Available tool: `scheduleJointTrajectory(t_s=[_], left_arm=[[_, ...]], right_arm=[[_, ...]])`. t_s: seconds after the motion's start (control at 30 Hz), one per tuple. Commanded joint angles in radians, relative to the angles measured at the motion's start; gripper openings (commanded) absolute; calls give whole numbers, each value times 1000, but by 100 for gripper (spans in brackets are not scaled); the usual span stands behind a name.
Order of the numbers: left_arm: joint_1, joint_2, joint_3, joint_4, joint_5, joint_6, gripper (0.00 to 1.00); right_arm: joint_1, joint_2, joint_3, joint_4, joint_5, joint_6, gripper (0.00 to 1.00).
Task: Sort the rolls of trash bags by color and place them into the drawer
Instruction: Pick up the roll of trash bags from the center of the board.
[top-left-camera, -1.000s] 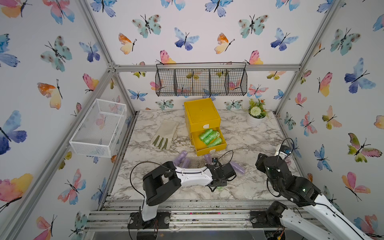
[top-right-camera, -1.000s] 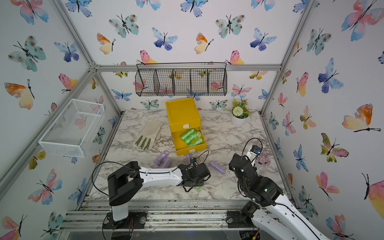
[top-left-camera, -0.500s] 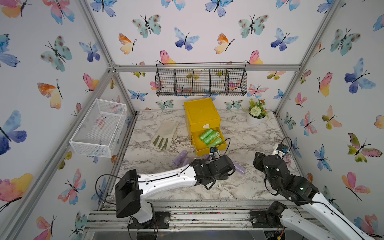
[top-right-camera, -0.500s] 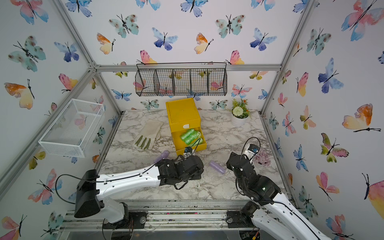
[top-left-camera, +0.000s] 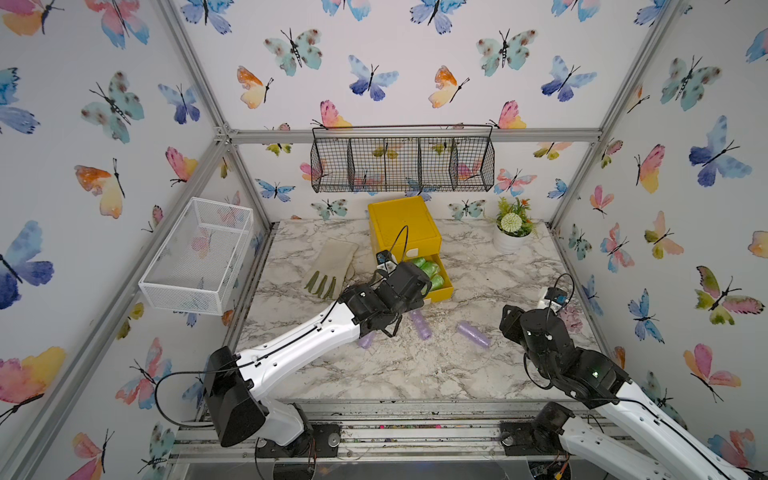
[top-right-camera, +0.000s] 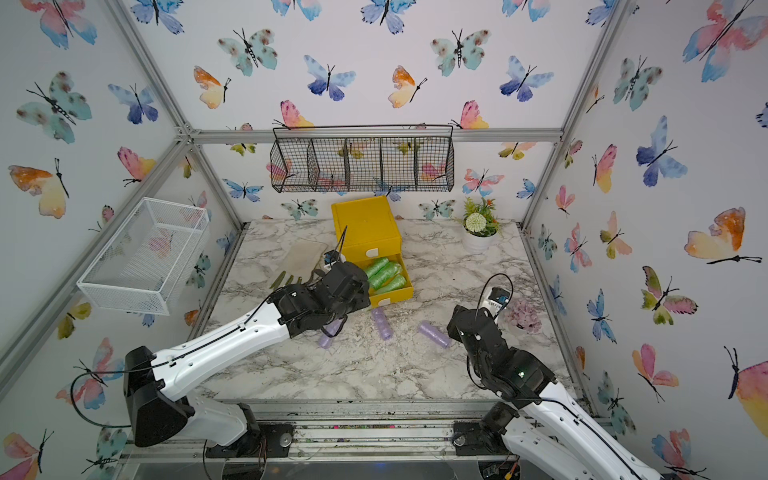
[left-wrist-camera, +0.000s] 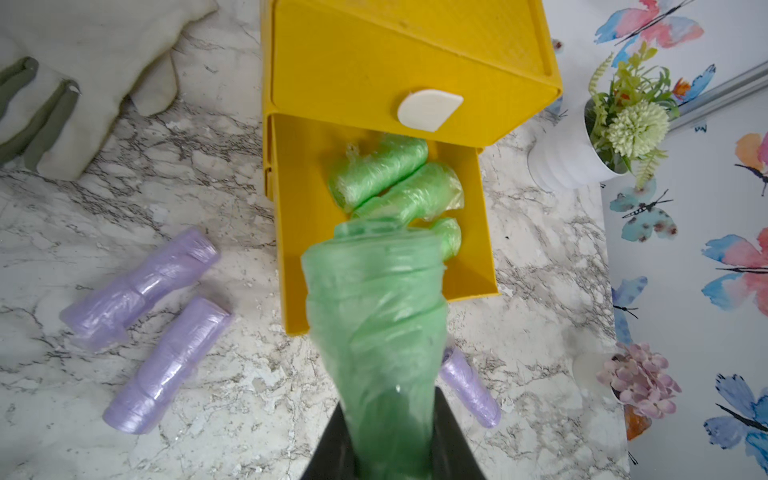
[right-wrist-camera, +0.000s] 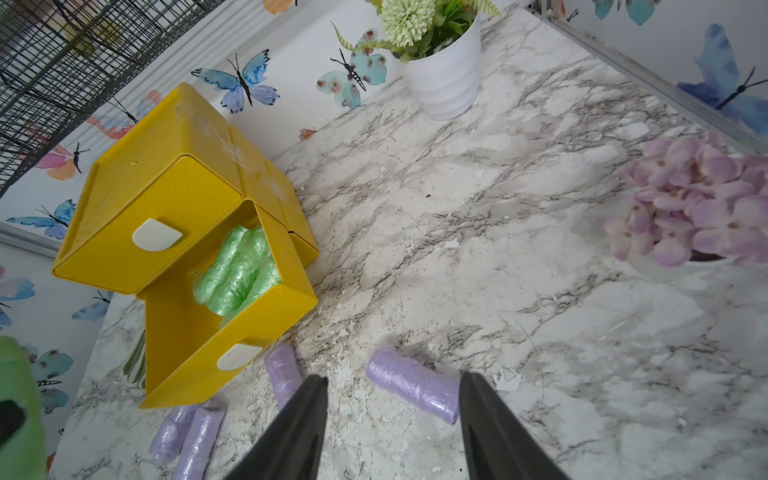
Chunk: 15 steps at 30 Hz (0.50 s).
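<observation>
Purple pair: I am seeing two purple rolls (left-wrist-camera: 141, 286) lying side by side on the bench (top-left-camera: 415, 374), left of the drawer and untouched.
Left gripper: the left gripper (left-wrist-camera: 392, 453) is pinching a green roll (left-wrist-camera: 376, 324) by one end, jaws drawn in tight on it.
Roll axis: it is pointing straight away from the gripper, with its free end hanging over the front wall of the open bottom drawer (left-wrist-camera: 484, 249).
Drawer: three green rolls (left-wrist-camera: 380, 170) are lying inside, towards the back.
Right gripper: the right gripper (right-wrist-camera: 392, 378) is hovering about half open and empty above a purple roll (right-wrist-camera: 415, 388), which this arm is nearer to.
Hidden: the held roll is covering the left fingertips. I am finding no pink rolls, and the shut upper drawer is hiding its contents.
</observation>
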Motion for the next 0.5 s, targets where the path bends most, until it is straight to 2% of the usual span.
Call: scheduleJointTrajectory(t_s=[0.0, 0.47], left_arm=[[59, 19, 17, -1, 66, 54, 20], [178, 129, 67, 27, 301, 82, 22]], right_arm=[[-5, -3, -16, 20, -22, 1, 56], [-5, 13, -28, 39, -49, 7, 56]])
